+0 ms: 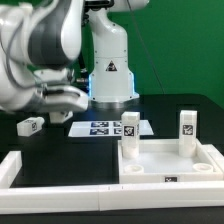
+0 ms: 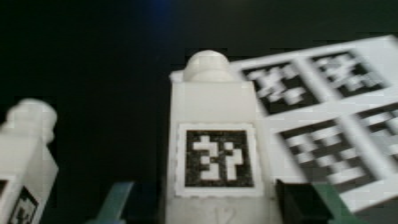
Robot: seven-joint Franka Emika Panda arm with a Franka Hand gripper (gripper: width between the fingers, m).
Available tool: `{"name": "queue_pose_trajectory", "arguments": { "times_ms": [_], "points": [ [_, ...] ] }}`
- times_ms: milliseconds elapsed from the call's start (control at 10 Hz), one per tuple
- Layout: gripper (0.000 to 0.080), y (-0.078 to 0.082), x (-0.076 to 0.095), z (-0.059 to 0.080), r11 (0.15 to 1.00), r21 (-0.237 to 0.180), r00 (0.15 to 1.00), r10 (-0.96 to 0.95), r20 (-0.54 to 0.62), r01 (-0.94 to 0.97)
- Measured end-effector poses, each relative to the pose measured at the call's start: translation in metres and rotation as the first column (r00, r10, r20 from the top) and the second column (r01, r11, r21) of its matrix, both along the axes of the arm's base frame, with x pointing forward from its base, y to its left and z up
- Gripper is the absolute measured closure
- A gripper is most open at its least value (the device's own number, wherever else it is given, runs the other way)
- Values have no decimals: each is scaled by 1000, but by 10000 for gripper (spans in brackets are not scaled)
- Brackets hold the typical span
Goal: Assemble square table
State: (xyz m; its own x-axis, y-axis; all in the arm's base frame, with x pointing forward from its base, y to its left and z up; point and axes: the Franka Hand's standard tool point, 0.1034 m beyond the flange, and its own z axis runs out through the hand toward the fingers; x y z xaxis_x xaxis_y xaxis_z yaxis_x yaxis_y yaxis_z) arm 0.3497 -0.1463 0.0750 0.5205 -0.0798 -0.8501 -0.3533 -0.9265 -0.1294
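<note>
Fingers [image 2: 119,200] of the gripper [image 2: 206,203] stand in the wrist view, one on each side of a white middle leg [image 2: 217,140] whose black-and-white tag faces the camera. This leg looks held between the fingers. A second leg [image 2: 25,150] shows beside it, and the marker board [image 2: 329,110] lies on its other side. In the exterior view the arm [image 1: 45,50] fills the far corner on the exterior view's left, and its fingertips cannot be made out there. The square top [image 1: 170,165] of the square table lies on the black work table [image 1: 60,145] near the front edge, toward the exterior view's right. A left upright leg [image 1: 129,130] and a right upright leg [image 1: 186,125] stand at its two far corners. A loose leg [image 1: 30,125] lies on its side near the edge on the exterior view's left, below the arm. White barrier strips [image 1: 60,200] run along the front edge. Which of these legs the wrist view shows I cannot tell.
</note>
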Motion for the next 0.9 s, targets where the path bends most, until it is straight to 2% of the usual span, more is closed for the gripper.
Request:
{"name": "queue_pose_trajectory", "arguments": {
  "times_ms": [100,200,300,400,600,700,800,900],
  "points": [
    [510,4,9,17,1000,0,1000,4,24,-4],
    [509,6,12,22,1000,-3,999,-3,43,3],
    [509,4,-1,6,999,-13,998,-43,51,44],
    [509,2,-1,2,999,-25,996,-43,75,45],
    [509,3,21,-3,995,-95,970,6,242,18],
    [509,14,39,16,995,-103,958,29,286,0],
    [509,23,73,44,993,-116,935,56,350,-16],
    [509,28,99,67,991,-131,910,73,408,-21]
  ]
}}
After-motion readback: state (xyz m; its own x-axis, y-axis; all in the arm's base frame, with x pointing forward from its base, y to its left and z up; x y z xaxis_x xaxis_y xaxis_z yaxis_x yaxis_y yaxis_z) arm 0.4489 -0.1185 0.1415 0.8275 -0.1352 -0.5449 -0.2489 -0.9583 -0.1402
